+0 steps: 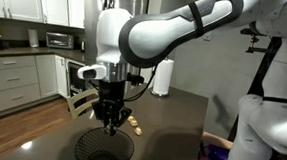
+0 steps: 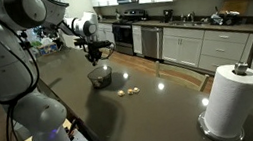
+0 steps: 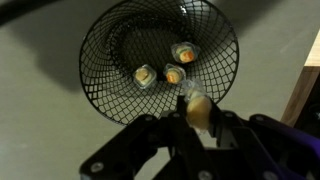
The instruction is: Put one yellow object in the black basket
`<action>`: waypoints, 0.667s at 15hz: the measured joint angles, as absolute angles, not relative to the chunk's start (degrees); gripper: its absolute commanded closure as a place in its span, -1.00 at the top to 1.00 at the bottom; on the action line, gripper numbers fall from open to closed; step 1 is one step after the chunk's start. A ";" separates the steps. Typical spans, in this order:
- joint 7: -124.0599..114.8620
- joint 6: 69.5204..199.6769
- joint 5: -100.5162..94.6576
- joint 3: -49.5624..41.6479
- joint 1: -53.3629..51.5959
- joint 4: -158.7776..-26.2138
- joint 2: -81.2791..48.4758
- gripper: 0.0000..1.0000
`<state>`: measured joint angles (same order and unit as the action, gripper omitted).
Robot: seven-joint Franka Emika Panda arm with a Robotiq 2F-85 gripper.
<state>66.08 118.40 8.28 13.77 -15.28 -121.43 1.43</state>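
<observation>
Gripper (image 3: 200,116): pinching one yellow lump (image 3: 197,104); you hold it directly above the basket (image 3: 92,70), so that letting go drops it inside.
Basket: stands on the dark table (image 2: 171,99) beneath the gripper; three lumps (image 3: 165,70) lie on its floor.
Spare lumps (image 2: 127,92): on the table, near the basket.
Judgement: carry looks finished; release remains.
</observation>
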 measured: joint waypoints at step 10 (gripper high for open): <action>66.08 119.41 8.25 13.55 -15.18 -121.43 1.43 0.94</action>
